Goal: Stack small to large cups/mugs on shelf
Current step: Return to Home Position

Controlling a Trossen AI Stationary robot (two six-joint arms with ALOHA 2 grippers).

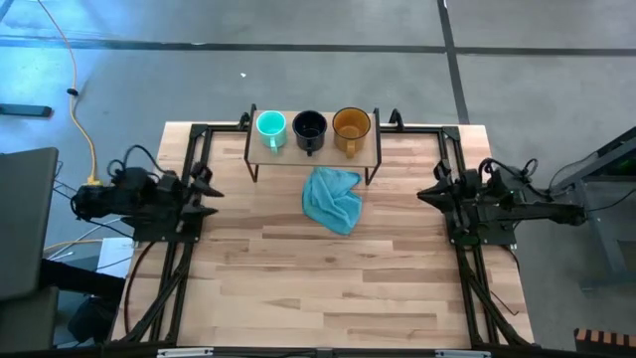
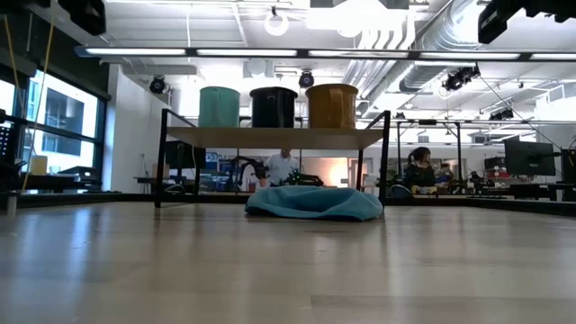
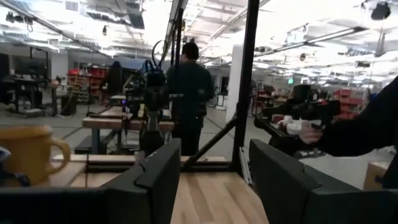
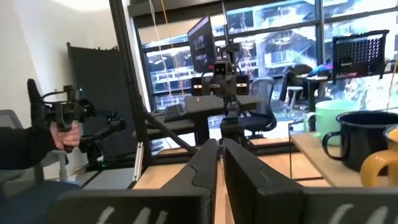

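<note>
Three mugs stand side by side on their bases on the shelf (image 1: pixel 313 159), a light-wood board on thin black legs at the table's far edge. They are the teal mug (image 1: pixel 270 125) (image 2: pixel 220 106), the dark mug (image 1: pixel 309 127) (image 2: pixel 273 106) and the amber mug (image 1: pixel 351 126) (image 2: pixel 331 105). My left gripper (image 1: pixel 207 191) (image 3: pixel 214 168) waits open at the table's left side, touching nothing. My right gripper (image 1: pixel 427 192) (image 4: pixel 221 162) waits shut at the right side. The right wrist view shows the teal mug (image 4: pixel 333 115), the dark mug (image 4: pixel 364 134) and the amber mug (image 4: pixel 382 165); the left wrist view shows the amber mug (image 3: pixel 28 152).
A crumpled light blue cloth (image 1: pixel 333 199) (image 2: pixel 313 202) lies on the table just in front of the shelf. Black frame rails (image 1: pixel 189 159) run along the table's left, right and far sides. A person's hand holds a controller beyond the table (image 3: pixel 298 127) (image 4: pixel 62 124).
</note>
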